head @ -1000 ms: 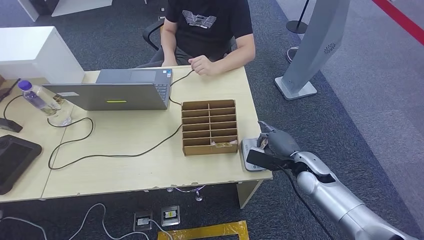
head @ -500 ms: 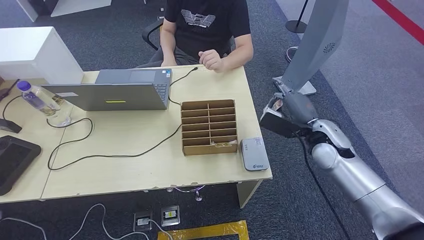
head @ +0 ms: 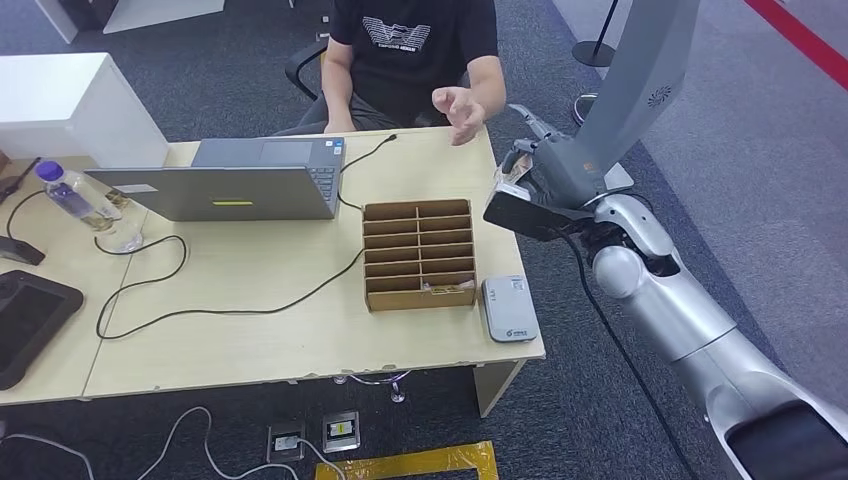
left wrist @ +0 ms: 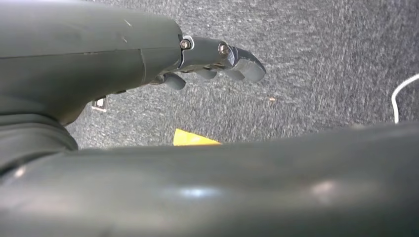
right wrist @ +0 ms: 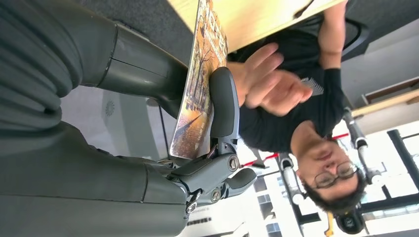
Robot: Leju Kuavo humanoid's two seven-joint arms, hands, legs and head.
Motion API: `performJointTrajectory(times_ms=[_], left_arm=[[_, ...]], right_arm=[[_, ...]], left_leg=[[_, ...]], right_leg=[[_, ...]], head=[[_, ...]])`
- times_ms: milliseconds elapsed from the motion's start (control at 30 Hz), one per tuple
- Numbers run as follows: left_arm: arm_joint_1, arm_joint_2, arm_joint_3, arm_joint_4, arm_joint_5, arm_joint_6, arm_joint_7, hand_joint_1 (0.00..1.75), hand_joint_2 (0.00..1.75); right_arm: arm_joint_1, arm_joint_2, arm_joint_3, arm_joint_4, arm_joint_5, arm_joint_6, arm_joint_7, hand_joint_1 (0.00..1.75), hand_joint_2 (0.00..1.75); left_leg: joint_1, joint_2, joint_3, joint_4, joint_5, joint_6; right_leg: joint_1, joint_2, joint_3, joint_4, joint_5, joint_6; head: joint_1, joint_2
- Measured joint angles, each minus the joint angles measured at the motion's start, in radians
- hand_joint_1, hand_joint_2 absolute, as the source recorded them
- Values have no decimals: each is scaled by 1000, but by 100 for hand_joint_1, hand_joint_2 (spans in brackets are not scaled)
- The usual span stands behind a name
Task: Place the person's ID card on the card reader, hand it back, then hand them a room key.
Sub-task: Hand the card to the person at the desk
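Looking down from head height across the desk (head: pixel 250 300); wrist views sit close behind each hand, the right sharing the person (head: pixel 415 50).

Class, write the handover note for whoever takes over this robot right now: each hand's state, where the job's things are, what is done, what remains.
Right hand: raised beyond the desk's far right corner, pinching the ID card between thumb and fingers, held out toward the person's hand, which is lifted and open to receive it.
Left hand: hangs over the carpet, holding nothing, fingers loosely curled.
Card reader: on the desk's near right corner, nothing on it.
Cardboard organiser: beside the reader, something small lies in its front row.
Done: the card is off the reader.
Left: complete the hand-back, then hand over a room key.
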Motion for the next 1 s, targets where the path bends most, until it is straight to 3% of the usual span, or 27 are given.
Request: performJointTrajectory(times_ms=[267, 533, 767, 900, 1000], left_arm=[[0, -3, -3, 0, -1, -1, -1, 0, 0], [-2, -9, -27, 0, -18, -16, -17, 0, 0], [-1, -10, -45, 0, -23, -21, -17, 0, 0], [-1, -11, -51, 0, -23, -22, -17, 0, 0], [-1, -11, -53, 0, -22, -24, -17, 0, 0]], right_arm=[[-16, 63, 3, 79, 14, -6, -11, 175, 175], [-66, 171, 15, 218, 77, -46, -16, 175, 175], [-94, 213, 13, 306, 97, -54, -11, 170, 175], [-98, 222, 9, 325, 117, -52, -2, 7, 175], [-99, 226, 6, 336, 131, -52, 0, 0, 175]], left_leg=[[0, -1, -1, 0, 0, 0], [0, 0, 0, 0, 0, 0], [0, 0, 0, 0, 0, 0], [0, 0, 0, 0, 0, 0], [0, 1, 0, 0, 0, 0]], right_leg=[[0, -1, 0, 0, 0, 0], [0, 1, -1, 0, 0, 0], [0, 1, 0, 0, 0, 0], [0, 1, 0, 0, 0, 0], [0, 1, -1, 0, 0, 0]], head=[[0, 0], [0, 0], [0, 0], [0, 0], [0, 0]])
